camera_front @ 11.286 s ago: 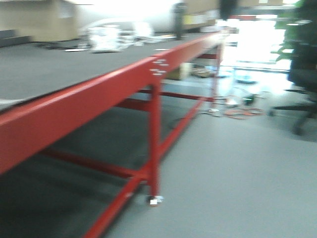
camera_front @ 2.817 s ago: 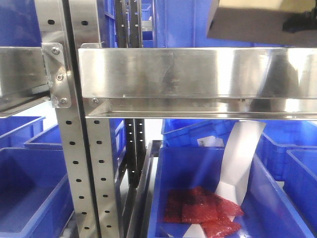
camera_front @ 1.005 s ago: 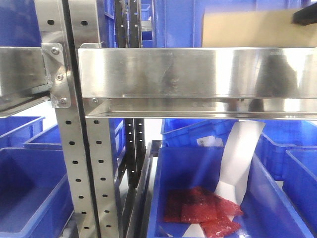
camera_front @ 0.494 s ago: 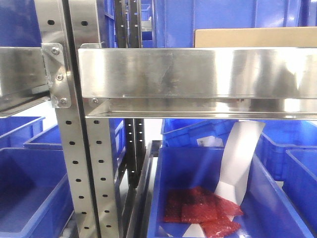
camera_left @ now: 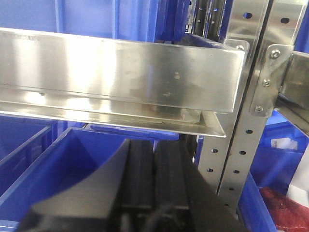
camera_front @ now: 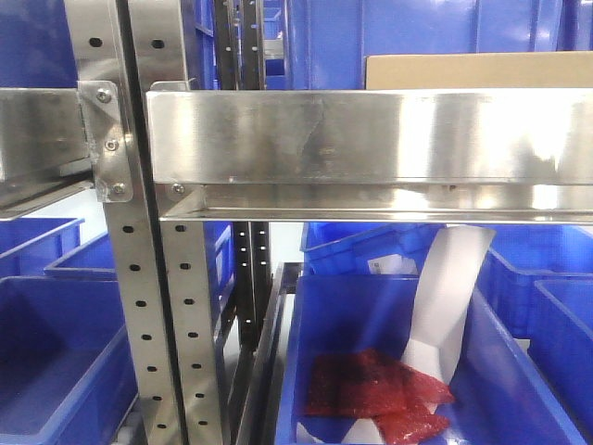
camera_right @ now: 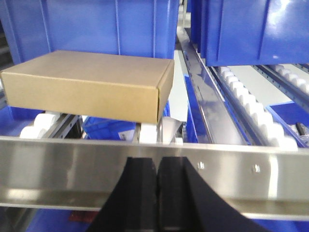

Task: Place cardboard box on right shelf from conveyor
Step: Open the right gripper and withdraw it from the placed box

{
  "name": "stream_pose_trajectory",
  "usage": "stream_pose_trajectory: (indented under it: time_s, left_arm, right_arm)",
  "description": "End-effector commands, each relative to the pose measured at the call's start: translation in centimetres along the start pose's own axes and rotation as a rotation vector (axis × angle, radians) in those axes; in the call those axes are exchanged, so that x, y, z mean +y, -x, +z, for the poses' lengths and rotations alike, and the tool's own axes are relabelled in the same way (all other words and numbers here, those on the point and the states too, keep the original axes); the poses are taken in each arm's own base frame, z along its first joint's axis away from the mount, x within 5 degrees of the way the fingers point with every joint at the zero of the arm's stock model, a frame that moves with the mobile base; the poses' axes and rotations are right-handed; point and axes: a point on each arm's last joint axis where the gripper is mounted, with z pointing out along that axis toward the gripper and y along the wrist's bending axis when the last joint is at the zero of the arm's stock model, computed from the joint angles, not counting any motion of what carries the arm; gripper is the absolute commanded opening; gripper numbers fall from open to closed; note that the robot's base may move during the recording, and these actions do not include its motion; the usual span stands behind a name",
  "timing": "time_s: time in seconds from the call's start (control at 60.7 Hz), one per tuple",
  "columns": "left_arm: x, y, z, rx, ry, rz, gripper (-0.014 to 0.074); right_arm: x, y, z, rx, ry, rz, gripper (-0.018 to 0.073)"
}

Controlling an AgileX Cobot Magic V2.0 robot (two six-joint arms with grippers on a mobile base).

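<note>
The right shelf (camera_front: 371, 134) is polished steel, mirror-bright and finely scuffed; its perforated uprights (camera_front: 176, 324) are duller metal. The cardboard box (camera_right: 91, 84) is matt tan card, smooth-faced. Blue bins (camera_front: 519, 389) are glossy plastic; the rollers (camera_right: 251, 108) look white plastic

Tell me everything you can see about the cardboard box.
The cardboard box is plain tan, unprinted, a flat closed carton with smooth faces. It lies flat on white rollers of the right shelf, behind its shiny steel lip, with blue bins behind it. Neither pincer touches it.
</note>
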Motion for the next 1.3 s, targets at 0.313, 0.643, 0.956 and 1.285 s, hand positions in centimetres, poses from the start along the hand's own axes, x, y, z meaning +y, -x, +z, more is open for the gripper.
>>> stream_pose_trajectory:
  time_s: [0.313,0.643,0.956,1.285]
  left_arm:
    - [0.0,0.9,-0.1,-0.094,0.001,-0.007,-0.0119]
    - [0.0,0.9,-0.1,-0.094,0.001,-0.007,-0.0119]
    - [0.0,0.9,-0.1,-0.094,0.001,-0.007,-0.0119]
    - [0.0,0.9,-0.1,-0.094,0.001,-0.007,-0.0119]
  right_arm:
    - [-0.2,-2.9,-3.9,-0.252,0.017,0.012,0.0073]
    - [-0.2,-3.4,-3.7,-0.232,0.015,0.012,0.0073]
    - [-0.3,-4.9,-4.0,-0.272,0.022,-0.002,0.0073]
    - [-0.3,-8.0,-2.9,-0.278,0.039,0.007,0.0073]
